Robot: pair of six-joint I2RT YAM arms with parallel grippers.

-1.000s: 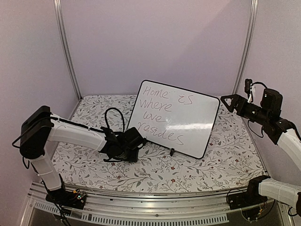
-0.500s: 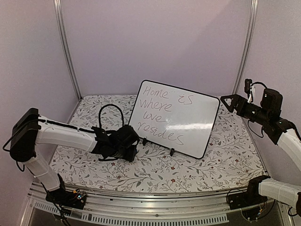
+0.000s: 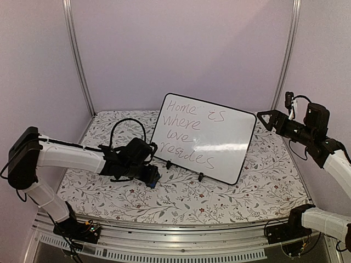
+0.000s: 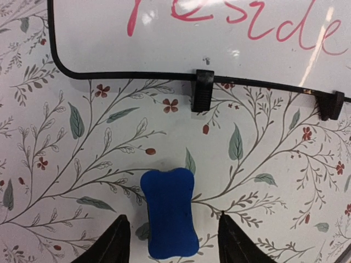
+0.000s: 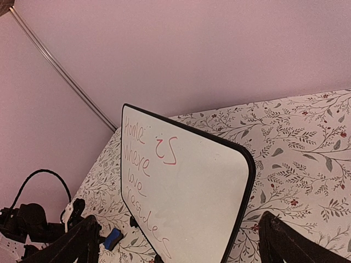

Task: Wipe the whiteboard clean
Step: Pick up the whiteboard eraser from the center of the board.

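Observation:
The whiteboard (image 3: pixel 204 138) stands tilted on small black feet at the table's middle, with pink handwriting on its left half. It also shows in the left wrist view (image 4: pixel 219 38) and the right wrist view (image 5: pixel 186 181). A small blue eraser block (image 4: pixel 169 212) lies on the floral table cover in front of the board's lower left corner. My left gripper (image 4: pixel 173 244) is open, its fingers on either side of the eraser's near end with gaps on both sides. My right gripper (image 3: pixel 264 118) is open and empty, held high beside the board's upper right corner.
The table cover (image 3: pixel 263 186) is white with a leaf and flower print. Pale walls and two metal posts (image 3: pixel 77 60) close in the back. A black cable loop (image 3: pixel 125 129) rises from my left wrist. The board's black feet (image 4: pixel 203 90) stand just beyond the eraser.
My left arm has tilted its gripper and raised it a little, and the blue eraser now shows on the table at its fingertips. The right arm and the board have not moved.

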